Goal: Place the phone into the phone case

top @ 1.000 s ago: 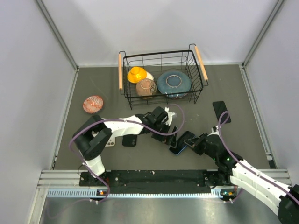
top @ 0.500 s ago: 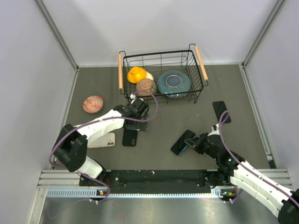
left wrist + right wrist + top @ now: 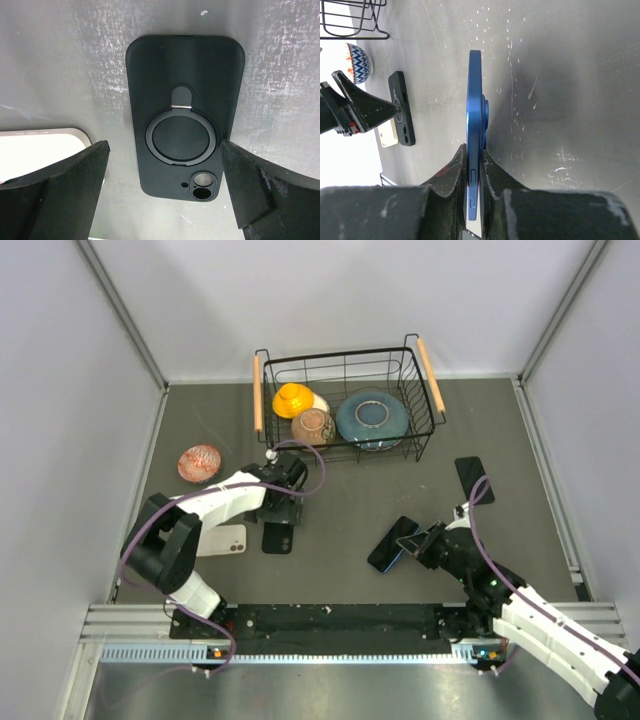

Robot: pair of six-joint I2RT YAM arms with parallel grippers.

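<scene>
Blue phone (image 3: 475, 100) sits clamped edge-on in the right gripper (image 3: 474, 156); the left gripper (image 3: 162, 150), spread wide, hovers over the black phone case (image 3: 186, 85).

Matt black phone case (image 3: 185, 115), glossy blue phone (image 3: 474, 125)

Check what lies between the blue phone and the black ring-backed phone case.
Nothing: only bare grey tabletop separates the blue phone from the black phone case, as the top external view shows.
</scene>
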